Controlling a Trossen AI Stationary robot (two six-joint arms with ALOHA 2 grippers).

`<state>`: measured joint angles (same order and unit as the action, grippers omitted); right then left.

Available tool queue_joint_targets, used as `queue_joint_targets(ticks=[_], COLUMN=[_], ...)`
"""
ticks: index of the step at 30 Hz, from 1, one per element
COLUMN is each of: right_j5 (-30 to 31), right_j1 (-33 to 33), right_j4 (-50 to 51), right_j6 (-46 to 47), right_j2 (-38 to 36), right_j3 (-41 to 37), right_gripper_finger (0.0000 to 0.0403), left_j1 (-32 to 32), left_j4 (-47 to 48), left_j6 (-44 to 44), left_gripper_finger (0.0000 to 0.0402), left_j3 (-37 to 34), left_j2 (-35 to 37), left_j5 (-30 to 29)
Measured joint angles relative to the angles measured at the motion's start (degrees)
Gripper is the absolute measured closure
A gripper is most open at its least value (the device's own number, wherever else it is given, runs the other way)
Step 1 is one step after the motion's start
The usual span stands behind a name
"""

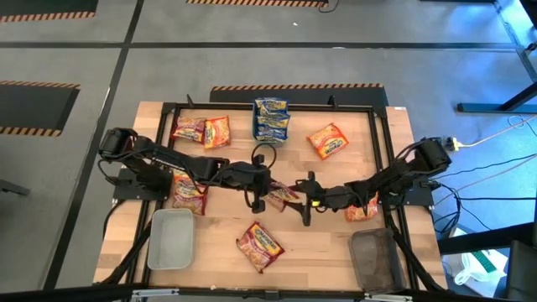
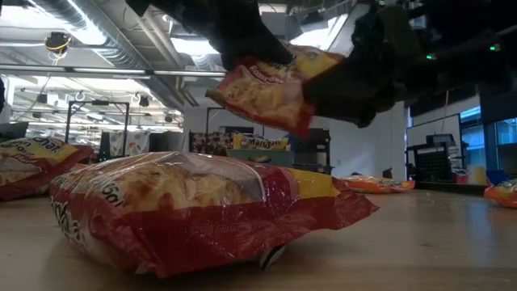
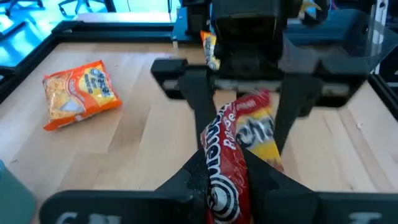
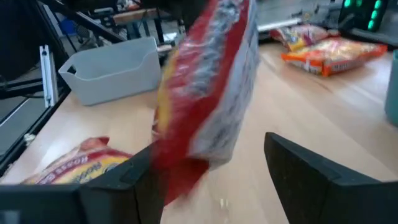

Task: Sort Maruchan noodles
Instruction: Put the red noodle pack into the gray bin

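Note:
A red-and-yellow noodle packet (image 1: 282, 195) hangs in the air over the table's middle, between my two grippers. My left gripper (image 1: 267, 195) comes from the table's left and is shut on it. My right gripper (image 1: 296, 200) comes from the right and is open. Its two fingers (image 3: 198, 112) stand on either side of the packet's far end (image 3: 258, 102), and I cannot tell whether they touch it. Other packets lie flat on the wood: red-pink (image 1: 189, 128), orange (image 1: 216, 132), orange (image 1: 327, 140), red (image 1: 260, 246). Blue-and-yellow ones sit in a teal tray (image 1: 271, 119). My left gripper pinches the red packet between its two fingers at the packet's left end (image 3: 225, 177), coming level from the table's left. The packet is lifted clear of the table (image 2: 271, 89). It stands on edge and reaches out past the fingers toward my right gripper.
A red packet (image 1: 189, 191) lies under my left arm and an orange one (image 1: 362, 210) under my right arm. A light grey tray (image 1: 170, 238) sits at the near left, a dark tray (image 1: 377, 258) at the near right. A black frame (image 1: 168, 109) borders the table.

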<state>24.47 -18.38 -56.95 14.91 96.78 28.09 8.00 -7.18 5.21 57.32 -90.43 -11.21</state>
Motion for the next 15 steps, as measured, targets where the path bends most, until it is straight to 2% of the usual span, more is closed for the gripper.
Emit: queue_joint_targets(ticks=[8, 12, 15], right_j5=[-0.2, -6.9, -7.9], right_j1=[0.0, 0.1, 0.0], right_j4=[-4.0, -1.9, -2.3], right_j6=[-3.4, -2.7, 1.4], right_j2=[4.3, 3.0, 3.1], right_j3=[3.0, 2.6, 2.7], right_gripper_finger=[0.0162, 0.0162, 0.0162], left_j1=[0.1, 0.3, 0.3], left_j4=[0.0, 1.7, 2.2], left_j6=[-0.5, -0.9, -1.0], left_gripper_finger=[0.0364, 0.0364, 0.0364], left_j3=[0.0, 0.0, 0.0], left_j2=[0.6, 1.8, 2.5], left_j5=[-0.9, -3.0, -4.4])
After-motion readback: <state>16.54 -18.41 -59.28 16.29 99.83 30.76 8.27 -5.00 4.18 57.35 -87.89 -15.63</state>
